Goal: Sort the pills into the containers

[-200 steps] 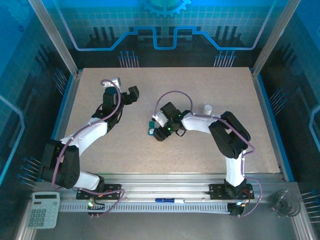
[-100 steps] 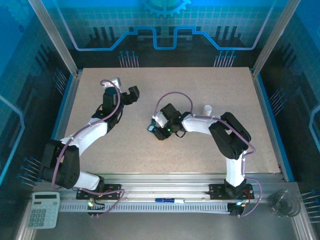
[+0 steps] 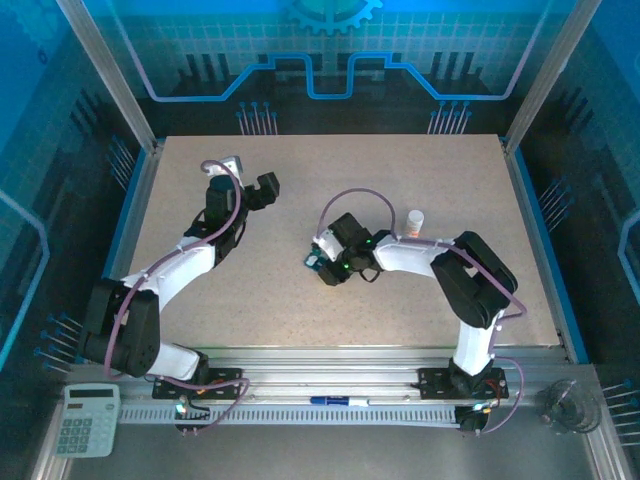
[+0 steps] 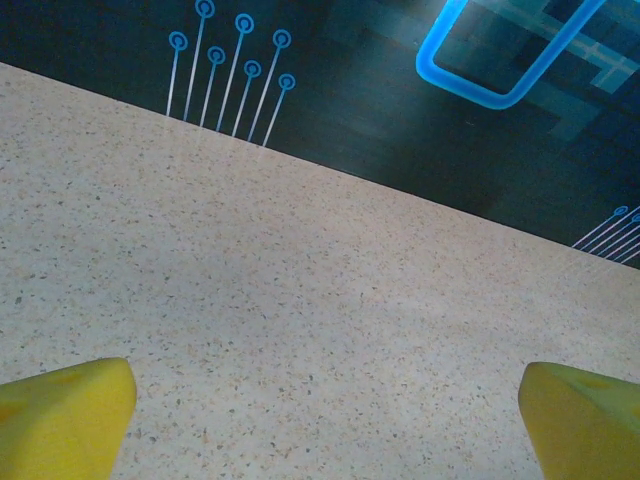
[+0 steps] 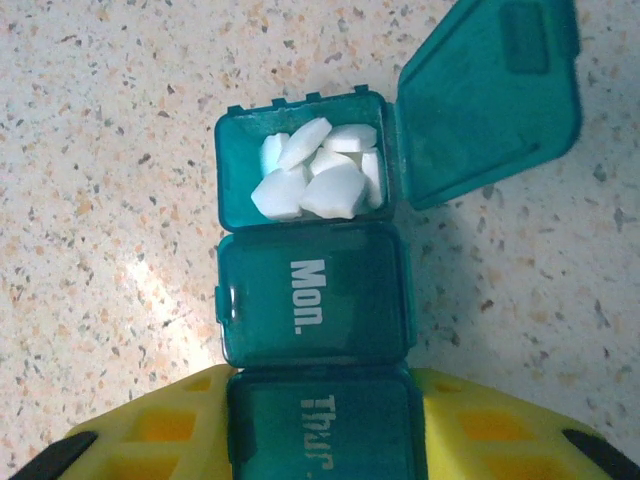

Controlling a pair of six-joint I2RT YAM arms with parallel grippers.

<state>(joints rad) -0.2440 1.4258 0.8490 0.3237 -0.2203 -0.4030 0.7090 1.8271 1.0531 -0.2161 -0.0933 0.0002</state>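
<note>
The right gripper (image 5: 318,425) is clamped on the pill box (image 5: 310,315) — its yellow fingers (image 5: 150,435) press on either side of the closed "Thur." compartment at the box's near end. The rest of the box juts out ahead of the fingertips and lies flat on the table (image 5: 110,150). Just beyond the fingers is the closed "Mon." compartment. Past that, the end compartment is open and holds a heap of white pills (image 5: 315,180), with its lid (image 5: 485,100) swung out to the right. From above, the right gripper (image 3: 322,263) sits mid-table with the box (image 3: 312,260) at its tip.

The left gripper (image 4: 325,405) is spread wide — one fingertip at each lower corner of its wrist view, with nothing between them but bare table (image 4: 300,280). From above, the left gripper (image 3: 264,188) is well apart from the box.
</note>
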